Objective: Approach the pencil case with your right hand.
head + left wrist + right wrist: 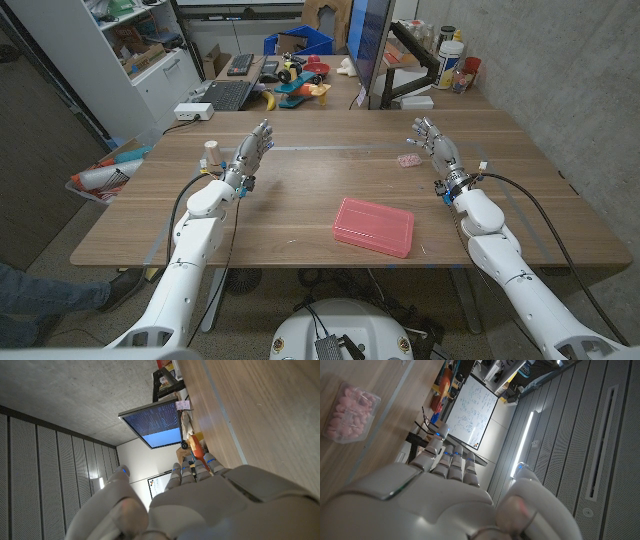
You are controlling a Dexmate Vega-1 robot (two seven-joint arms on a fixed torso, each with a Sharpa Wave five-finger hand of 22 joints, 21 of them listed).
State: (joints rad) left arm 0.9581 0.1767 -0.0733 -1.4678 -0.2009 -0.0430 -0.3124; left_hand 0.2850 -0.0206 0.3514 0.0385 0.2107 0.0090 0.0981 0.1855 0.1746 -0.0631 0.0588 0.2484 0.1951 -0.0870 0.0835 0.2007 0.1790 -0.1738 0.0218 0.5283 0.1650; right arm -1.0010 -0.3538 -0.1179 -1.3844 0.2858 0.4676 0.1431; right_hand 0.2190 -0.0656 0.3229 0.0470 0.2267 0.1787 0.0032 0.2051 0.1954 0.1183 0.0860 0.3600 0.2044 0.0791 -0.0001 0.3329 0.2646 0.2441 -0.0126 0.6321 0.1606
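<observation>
The pencil case [374,226] lies flat on the worktop [300,215], a little below and right of the head view's centre. It is a pink, rectangular box with rounded corners and a smooth, slightly glossy lid that looks like moulded plastic; it sits a touch askew to the worktop's front edge.

By my reading the approach has barely begun, if at all. The right hand [435,146] is raised at the right of the head view, well up the frame from the case and well apart from it, with its fingers [424,130] spread and holding nothing. What is left is nearly the whole move: the hand has to come down-frame and inward toward the case.

Just left of that hand, in the head view, lies a small clear box [408,160] of pink pieces; the right wrist view shows it as a rigid transparent plastic box with rounded pink bits inside.

The left hand [252,153] stands at the left of the head view, fingers apart and empty, far from the case. Both hands are smooth white shells with grey fingers.

The worktop is wood-grain laminate, matte brown, with a faint pale line running across it. A small pale cylinder [211,148] stands near its left edge.
</observation>
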